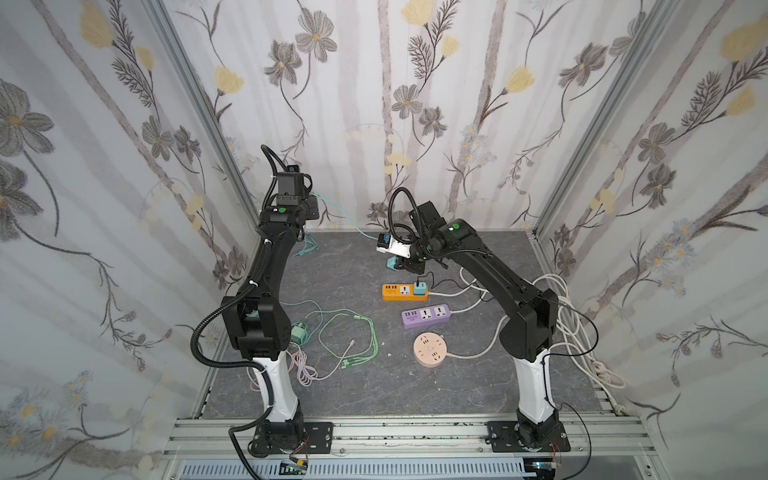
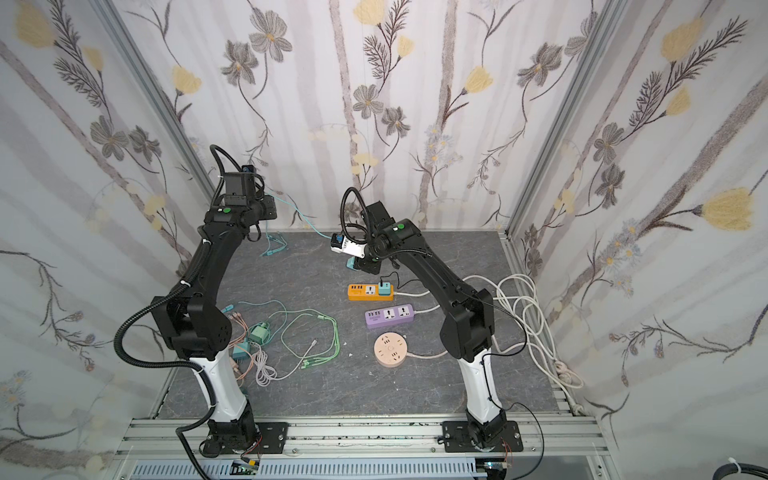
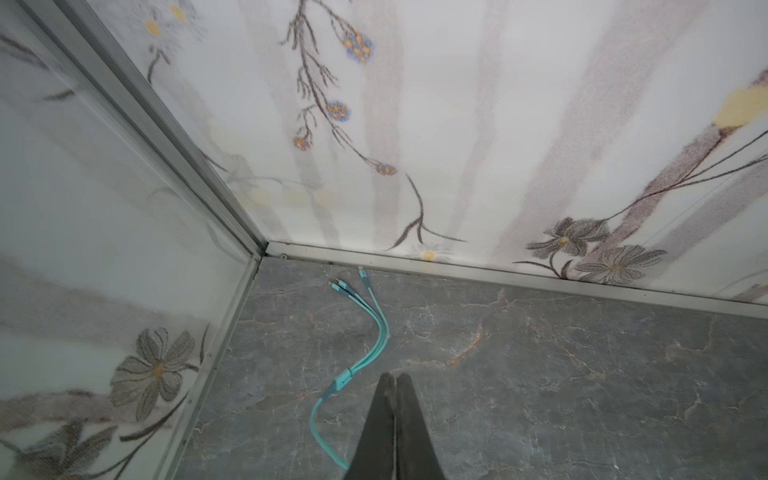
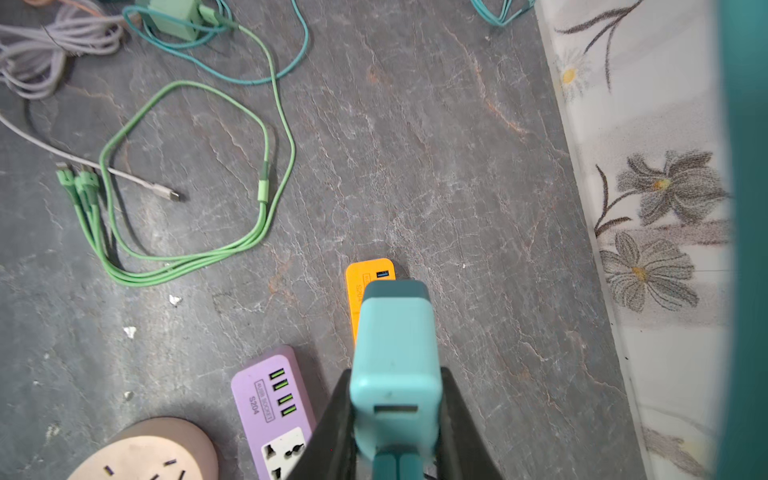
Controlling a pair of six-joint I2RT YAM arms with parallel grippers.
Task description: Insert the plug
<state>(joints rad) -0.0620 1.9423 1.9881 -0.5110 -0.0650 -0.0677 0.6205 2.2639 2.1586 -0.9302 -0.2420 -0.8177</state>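
Grey marble-patterned tabletop (image 1: 415, 395), with orange rectangular plastic power strip (image 1: 397, 292) lying toward the back edge, right of centre. Left gripper (image 3: 392, 376) above the back left corner, fingers pressed together. Right gripper (image 4: 395, 372) clamped on chunky teal plastic plug (image 4: 395, 332), raised off the tabletop near the strip.

- Open tabletop (image 1: 374, 390) lies before the round socket (image 1: 431, 351).
- Green cable (image 4: 262, 189) loops clutter the left.
- White cords (image 1: 598, 368) crowd the right wall.
- A teal charger (image 1: 419, 288) occupies the orange strip (image 1: 395, 292).
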